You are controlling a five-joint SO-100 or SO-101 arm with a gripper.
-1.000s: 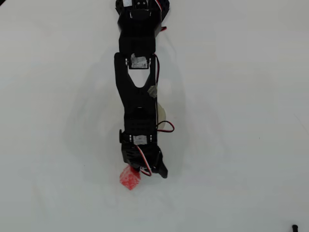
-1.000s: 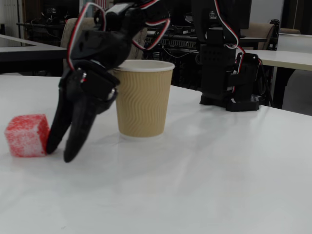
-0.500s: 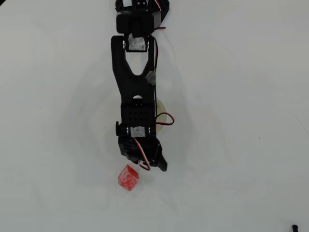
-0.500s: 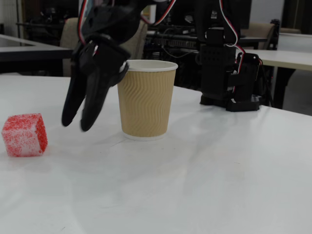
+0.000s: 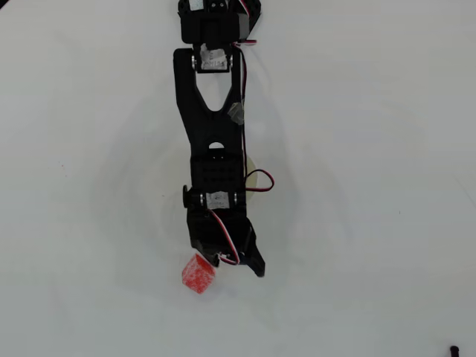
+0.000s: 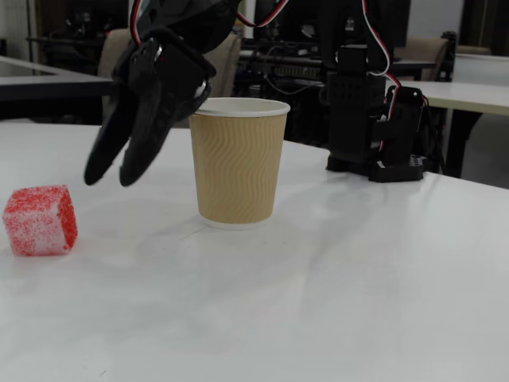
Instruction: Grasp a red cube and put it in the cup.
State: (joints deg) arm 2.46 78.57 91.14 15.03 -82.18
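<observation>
Cube: we've got the small bright red cube with its whitish speckled faces [image 6: 40, 220] sitting on the white table [image 6: 334, 270], at the left of the fixed view and free of any grip. From overhead it [image 5: 198, 274] peeks out just beside the lower end of the arm.

Gripper: the black two-finger gripper [image 6: 114, 171] hangs in the air, tips pointing down and to the left, above the cube and to its right. We see the two fingers nearly together with only a thin gap and nothing between them.

Cup: the tan ribbed paper cup with a white rolled rim [image 6: 236, 161] stands upright just right of the gripper. Overhead, the black arm [image 5: 212, 134] covers nearly all of it.

Base: the arm's black base [image 6: 367, 103] sits well behind the cup.
</observation>
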